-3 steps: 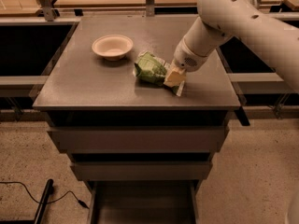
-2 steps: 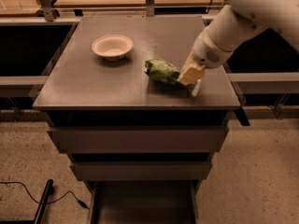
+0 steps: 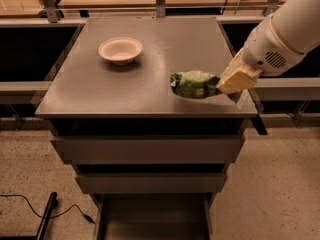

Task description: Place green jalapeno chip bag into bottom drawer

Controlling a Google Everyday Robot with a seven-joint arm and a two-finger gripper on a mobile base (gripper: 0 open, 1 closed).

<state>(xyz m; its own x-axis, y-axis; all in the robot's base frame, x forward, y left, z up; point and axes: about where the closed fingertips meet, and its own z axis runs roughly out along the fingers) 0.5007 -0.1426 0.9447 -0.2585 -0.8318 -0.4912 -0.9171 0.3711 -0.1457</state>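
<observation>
Hanging over the right side of the desk (image 3: 125, 96), close to its front right corner, the cream-coloured hand (image 3: 226, 86) is closed on the right end of the green jalapeno chip bag (image 3: 194, 84). That end of the bag disappears into the grip, and a small green scrap of it shows just below the hand. The rest of the bag sticks out to the left, roughly level and crinkled, with pale print on its face. A dark shadow lies on the desk top right beneath it, so the bag looks raised off the surface rather than lying flat. Whether its left tip touches the desk I cannot tell. The white arm (image 3: 282, 36) comes in from the upper right, crossing the desk's right edge.

Towards the back left corner a cream round bowl (image 3: 120, 50) sits upright, well apart from the bag and the hand.

Under the desk's front edge are three grey drawers, each one narrower than the one above. The top drawer (image 3: 150, 150) and the middle drawer (image 3: 150, 182) show their flat fronts. The bottom drawer (image 3: 152, 221) is pulled out towards the camera, showing its flat grey floor and thin side walls. The bag is above the desk top, not in that drawer. A black cable (image 3: 30, 211) lies on the speckled floor at the lower left.
</observation>
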